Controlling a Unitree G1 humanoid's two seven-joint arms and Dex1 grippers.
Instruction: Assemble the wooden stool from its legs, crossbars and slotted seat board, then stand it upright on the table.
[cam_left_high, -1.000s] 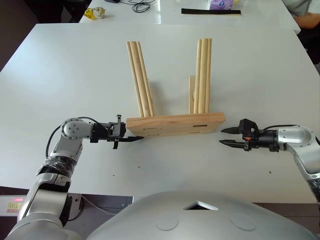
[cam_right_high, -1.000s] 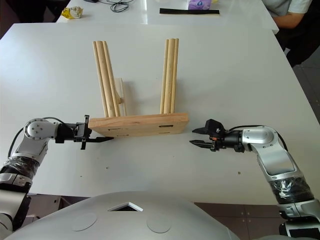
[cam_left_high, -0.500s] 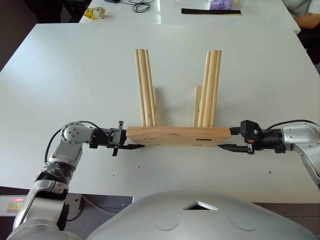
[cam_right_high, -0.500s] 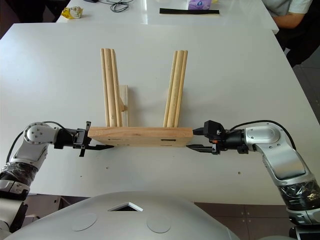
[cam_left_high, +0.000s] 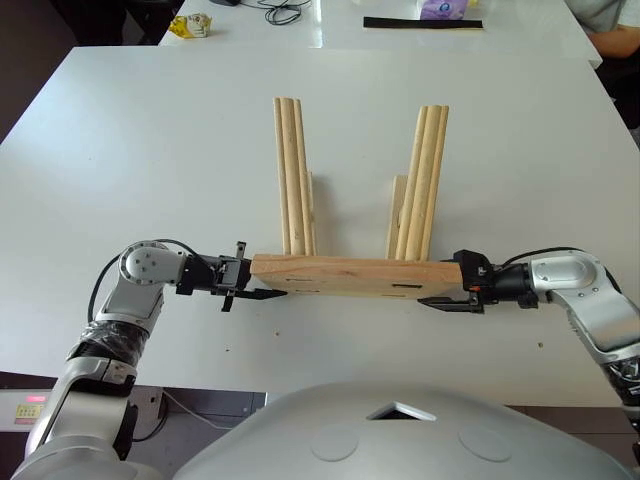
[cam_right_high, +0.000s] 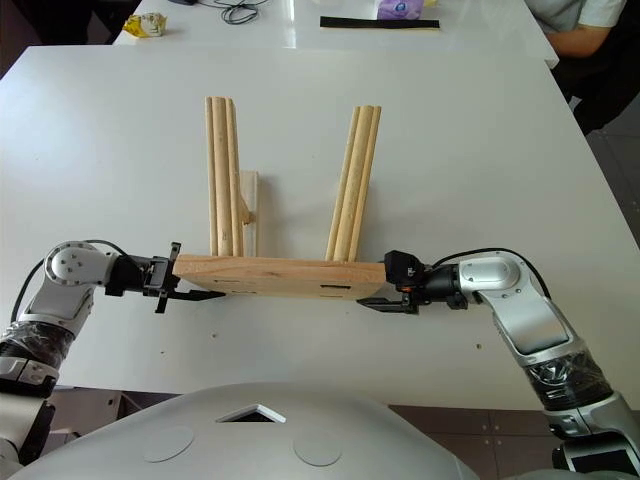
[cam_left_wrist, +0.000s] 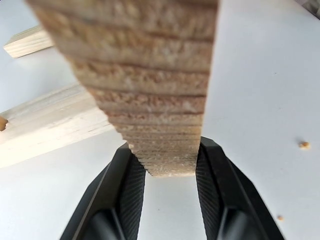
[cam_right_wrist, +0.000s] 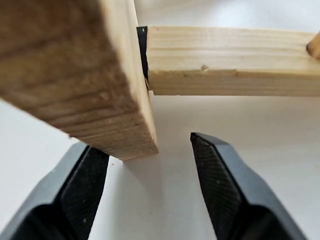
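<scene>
The wooden stool lies on its side on the white table (cam_left_high: 130, 150). Its slotted seat board (cam_left_high: 350, 275) stands on edge near the front, and two bundles of legs, left (cam_left_high: 292, 170) and right (cam_left_high: 425, 175), point away from me, with flat crossbars (cam_left_high: 397, 212) between them. My left gripper (cam_left_high: 250, 286) is shut on the board's left end; in the left wrist view both fingers (cam_left_wrist: 127, 185) press the board (cam_left_wrist: 150, 75). My right gripper (cam_left_high: 446, 290) is open around the board's right end; there one fingertip (cam_right_wrist: 92, 165) touches the board (cam_right_wrist: 75, 75) and the other stands clear of it.
On the table behind lie a yellow object (cam_left_high: 190, 25), cables (cam_left_high: 285, 12), a black strip (cam_left_high: 422, 23) and a purple item (cam_left_high: 442, 8). Bare white tabletop lies on both sides of the stool. The table's front edge runs well nearer me than both grippers.
The stool has swung and shifted toward me, so its board now lies level across the front. My right gripper slid left and now straddles the board's right end. My left gripper kept its hold.
</scene>
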